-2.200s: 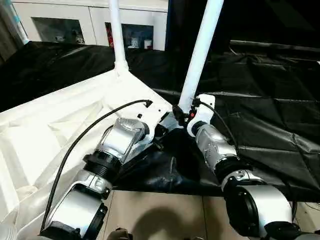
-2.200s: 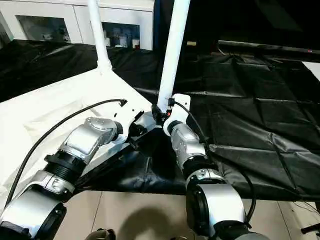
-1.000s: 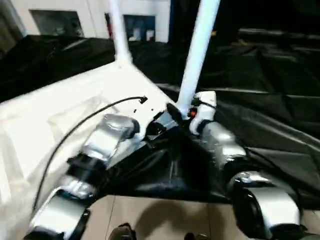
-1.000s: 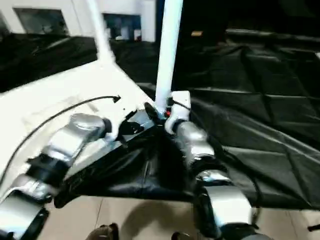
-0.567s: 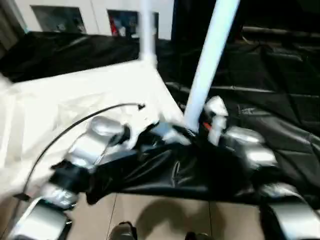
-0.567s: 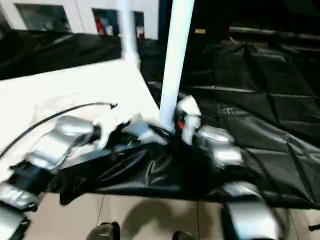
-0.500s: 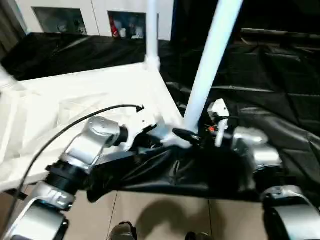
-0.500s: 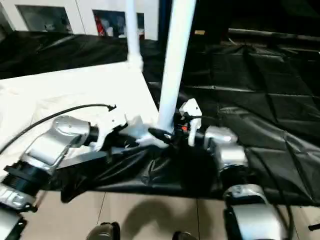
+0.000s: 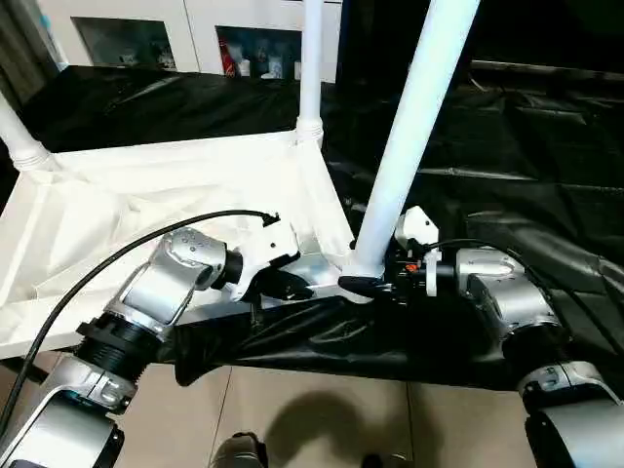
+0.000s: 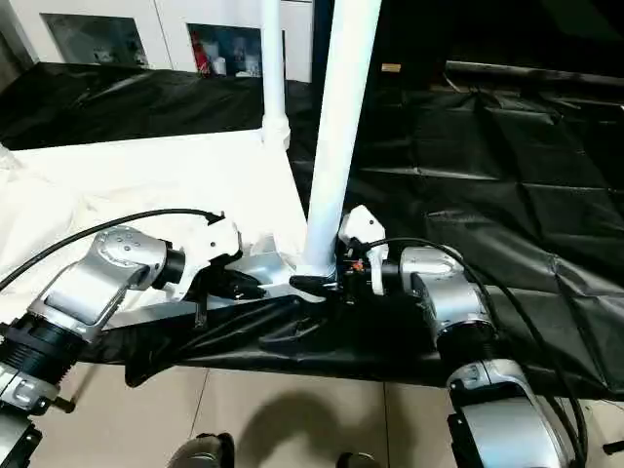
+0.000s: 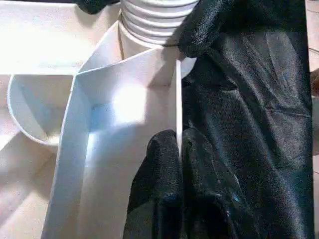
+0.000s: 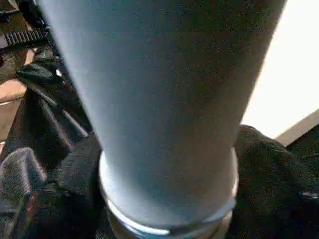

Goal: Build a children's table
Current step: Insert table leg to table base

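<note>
Nearest the robot, the children's table (image 9: 175, 185) lies upside down on a black sheet (image 9: 507, 175), its ribbed, rimmed underside facing up and its near corner at the sheet's front edge. The left gripper (image 11: 178, 149) pinches the thin upright rim wall (image 11: 178, 99) at that corner, one finger (image 11: 159, 164) inside and one outside; the left wrist view shows the ridged base of the near leg (image 9: 414, 127) seated in the round corner socket (image 11: 35, 109), a detail the eye views hide behind the arms. The right gripper (image 9: 375, 286) is clamped around the foot of that leg, black fingers (image 12: 269, 164) on either side in the right wrist view. Farther back, a second leg (image 9: 311, 68) stands in the far corner, a third (image 9: 19, 136) at the left corner. Behind stands a white glass-door cabinet (image 9: 146, 29) with small items on its shelves.
</note>
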You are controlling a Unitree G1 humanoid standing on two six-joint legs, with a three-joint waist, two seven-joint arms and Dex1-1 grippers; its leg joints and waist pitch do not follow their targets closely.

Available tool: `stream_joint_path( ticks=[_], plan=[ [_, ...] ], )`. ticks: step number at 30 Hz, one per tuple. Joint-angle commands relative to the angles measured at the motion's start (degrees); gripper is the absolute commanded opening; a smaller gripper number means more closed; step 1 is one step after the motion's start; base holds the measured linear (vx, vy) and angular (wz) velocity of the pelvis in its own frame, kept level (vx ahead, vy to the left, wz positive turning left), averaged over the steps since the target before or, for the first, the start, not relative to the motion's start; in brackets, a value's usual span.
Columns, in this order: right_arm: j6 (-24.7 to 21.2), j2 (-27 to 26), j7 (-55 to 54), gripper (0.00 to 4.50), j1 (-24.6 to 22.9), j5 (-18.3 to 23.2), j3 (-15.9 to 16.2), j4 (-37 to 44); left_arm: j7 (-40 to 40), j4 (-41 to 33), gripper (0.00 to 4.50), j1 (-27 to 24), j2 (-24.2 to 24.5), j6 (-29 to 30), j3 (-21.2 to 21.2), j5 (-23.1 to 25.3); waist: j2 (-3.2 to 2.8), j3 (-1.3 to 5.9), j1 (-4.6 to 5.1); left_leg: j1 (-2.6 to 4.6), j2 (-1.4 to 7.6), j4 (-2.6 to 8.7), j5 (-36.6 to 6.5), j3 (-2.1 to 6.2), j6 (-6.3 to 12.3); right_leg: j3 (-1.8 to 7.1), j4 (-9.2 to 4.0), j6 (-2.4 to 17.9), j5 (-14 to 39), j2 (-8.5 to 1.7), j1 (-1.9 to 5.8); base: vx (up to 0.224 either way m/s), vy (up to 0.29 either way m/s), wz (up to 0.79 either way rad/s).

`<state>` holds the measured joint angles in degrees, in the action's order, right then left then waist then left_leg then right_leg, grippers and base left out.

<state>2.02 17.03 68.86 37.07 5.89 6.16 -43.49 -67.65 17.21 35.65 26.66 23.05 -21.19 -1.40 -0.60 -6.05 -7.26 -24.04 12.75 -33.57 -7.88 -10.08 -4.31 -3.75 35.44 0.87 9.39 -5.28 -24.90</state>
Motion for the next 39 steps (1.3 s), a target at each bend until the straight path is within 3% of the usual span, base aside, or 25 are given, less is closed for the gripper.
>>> stream_joint_path(
  ticks=[1,5,6,7,9,11,13,14,15,16,17,18,23,24,27,28,31,33,34,35,39],
  plan=[
    [-0.3,-0.57,-0.76,3.34,0.14,-0.63,0.54,-1.15,-0.73,-1.1,0.0,0.9,-0.67,-1.81,0.04,-0.98,-0.2,5.72,0.04,1.83,0.23,3.39,-10.91,-0.32,2.86,1.71,-3.05,15.0,5.4,-2.2,3.78,0.0,0.0,0.0],
    [-1.28,-3.03,-5.8,3.02,-1.81,0.59,-1.51,-1.77,2.53,0.37,0.0,1.23,-2.11,0.48,0.98,-0.46,-0.26,5.45,0.13,2.02,0.32,3.51,-13.71,-0.37,1.89,1.92,-3.44,14.46,9.21,-2.36,3.43,0.0,0.0,0.0],
    [-0.58,-4.9,-12.47,2.95,-2.25,0.24,-2.66,-3.76,7.64,3.83,0.0,2.87,-4.28,2.13,2.0,0.87,-0.04,5.5,0.2,2.04,0.22,3.56,-14.54,-0.35,1.28,1.92,-3.59,13.98,10.95,-2.37,3.45,0.0,0.0,0.0],
    [-0.57,-4.94,-12.61,2.95,-2.25,0.24,-2.69,-3.8,7.76,3.92,0.0,2.91,-4.33,2.16,2.03,0.9,-0.16,5.38,0.28,2.14,0.17,3.64,-15.12,-0.38,0.86,1.98,-3.71,13.73,12.25,-2.41,3.21,0.0,0.0,0.0],
    [-1.45,-9.34,-25.6,2.84,-2.42,0.5,-5.75,-7.1,19.51,11.82,0.0,6.88,-9.31,3.11,4.62,3.06,-0.25,5.11,0.26,2.8,0.07,3.75,-18.34,-0.4,-0.69,2.09,-4.51,12.57,17.68,-2.47,2.69,-0.028,-0.005,0.02],
    [-1.96,-12.23,-32.93,2.83,-2.27,1.11,-7.68,-8.9,25.04,15.34,0.0,8.77,-12.35,4.0,6.44,2.86,-0.25,5.09,0.18,2.74,-0.08,3.93,-20.23,-0.03,-2.15,1.91,-4.95,10.43,22.75,-2.72,2.79,-0.027,-0.001,0.01],
    [-1.58,-14.72,-38.48,2.82,-1.85,1.7,-9.02,-10.49,28.3,17.74,0.0,9.96,-14.52,3.37,7.02,2.84,-0.19,4.82,0.29,2.81,-0.19,4.13,-22.53,0.14,-2.14,1.69,-5.58,8.92,26.67,-2.88,2.77,0.0,0.0,0.0],
    [-1.32,-16.15,-41.34,2.81,-1.56,2.06,-9.69,-11.35,29.88,19.01,0.0,10.54,-15.59,2.72,7.12,2.98,-0.62,4.52,0.57,2.93,-0.3,4.33,-25.27,0.38,-2.45,1.39,-6.21,7.71,30.15,-2.88,2.8,0.0,0.0,0.0],
    [-1.19,-16.81,-42.54,2.81,-1.4,2.16,-9.94,-11.72,30.47,19.54,0.0,10.77,-16.08,2.39,7.11,3.03,-0.54,4.57,0.62,3.3,-0.34,4.35,-26.46,0.49,-2.45,1.18,-6.51,7.19,31.7,-2.92,2.77,0.0,0.0,0.0],
    [-0.91,-18.06,-44.49,2.81,-1.04,2.19,-10.25,-12.34,31.16,20.34,0.0,11.07,-16.99,1.73,6.96,3.06,-1.02,4.61,0.65,3.59,-0.26,4.4,-27.74,0.71,-2.56,1.06,-6.67,6.8,32.73,-3.04,2.74,0.0,0.0,0.0],
    [0.26,-20.14,-45.59,2.81,-0.39,1.37,-9.41,-12.77,31.24,21.35,0.0,11.34,-18.48,-0.15,6.19,3.16,-0.63,4.77,0.91,3.69,-0.42,4.6,-27.98,0.87,-2.31,0.8,-7.3,5.77,33.81,-3.08,2.88,0.0,0.0,0.0],
    [1.28,-20.98,-45.7,2.81,0.07,0.68,-8.87,-13.01,30.4,21.8,0.0,11.44,-19.08,-1.1,5.6,3.42,-0.98,4.83,0.97,3.88,-0.45,4.64,-28.34,0.9,-2.25,0.74,-7.45,5.56,34.09,-3.04,2.86,0.0,0.0,0.0],
    [3.94,-20.3,-41.0,2.81,0.75,0.75,-8.92,-11.82,24.53,20.77,0.0,10.9,-17.69,-3.66,3.82,3.71,-0.76,5.48,0.97,3.33,-0.13,5.5,-24.11,0.87,-0.62,0.96,-6.88,7.73,24.92,-2.9,3.88,0.0,0.0,0.0],
    [4.07,-19.89,-40.06,3.16,0.77,0.98,-8.96,-11.53,23.55,20.41,0.0,10.71,-17.2,-3.92,3.55,3.68,-0.72,5.52,0.99,3.16,-0.18,5.55,-23.58,0.84,-0.39,0.98,-6.75,8.06,23.88,-2.85,4.0,0.0,0.0,0.0],
    [3.31,-16.75,-35.44,3.16,0.91,2.49,-9.31,-9.71,17.84,17.74,0.0,9.29,-13.98,-5.66,2.21,3.3,-0.65,5.74,0.99,3.04,-0.11,5.4,-21.75,0.61,0.32,1.27,-6.11,9.89,19.24,-2.88,4.22,0.0,0.0,0.0],
    [2.82,-15.3,-32.93,3.57,0.93,2.66,-9.0,-8.98,15.31,16.77,0.0,8.73,-12.86,-6.83,1.82,3.02,-0.34,5.75,1.2,2.52,-0.04,5.42,-19.77,0.57,0.9,1.31,-5.74,10.51,16.89,-2.88,4.61,0.0,0.0,0.0],
    [2.27,-12.39,-28.44,3.64,0.78,1.86,-7.71,-7.68,11.31,14.81,0.0,7.65,-11.04,-7.13,1.47,2.45,-0.55,5.89,1.16,2.88,0.04,4.98,-18.33,0.22,1.68,1.45,-5.52,11.89,15.76,-2.86,4.33,0.0,0.0,0.0],
    [0.49,-7.78,-18.07,3.64,-0.09,2.48,-5.73,-4.27,6.48,11.31,0.0,5.77,-8.14,-7.95,0.49,1.7,-0.38,6.02,1.0,2.7,0.09,4.68,-15.41,0.11,2.18,1.55,-5.18,12.67,13.43,-2.97,4.47,0.0,0.0,0.0],
    [0.49,-7.78,-18.07,3.64,-0.09,2.48,-5.73,-4.27,6.48,11.31,0.0,5.77,-8.14,-7.95,0.49,1.7,-0.37,6.15,0.63,2.52,0.23,4.38,-13.62,-0.03,3.0,1.53,-4.75,12.89,10.99,-2.76,4.67,0.06,-0.025,0.03],
    [0.19,-6.62,-15.4,3.64,-0.33,2.51,-5.15,-3.44,5.59,10.72,0.0,5.41,-7.48,-8.37,0.27,1.62,-0.55,6.14,0.28,2.83,0.27,4.05,-12.65,-0.29,3.56,1.65,-4.41,13.92,8.94,-2.49,4.06,0.062,-0.023,0.04],
    [-0.41,-3.27,-7.39,3.64,-0.76,2.42,-3.29,-1.28,2.09,8.14,0.0,4.19,-5.39,-8.7,-0.26,0.72,-0.54,6.93,-0.52,2.4,0.25,3.15,-6.34,-0.35,5.02,1.53,-2.74,16.15,-0.85,-2.22,4.43,0.016,-0.006,0.01]
  ],
)
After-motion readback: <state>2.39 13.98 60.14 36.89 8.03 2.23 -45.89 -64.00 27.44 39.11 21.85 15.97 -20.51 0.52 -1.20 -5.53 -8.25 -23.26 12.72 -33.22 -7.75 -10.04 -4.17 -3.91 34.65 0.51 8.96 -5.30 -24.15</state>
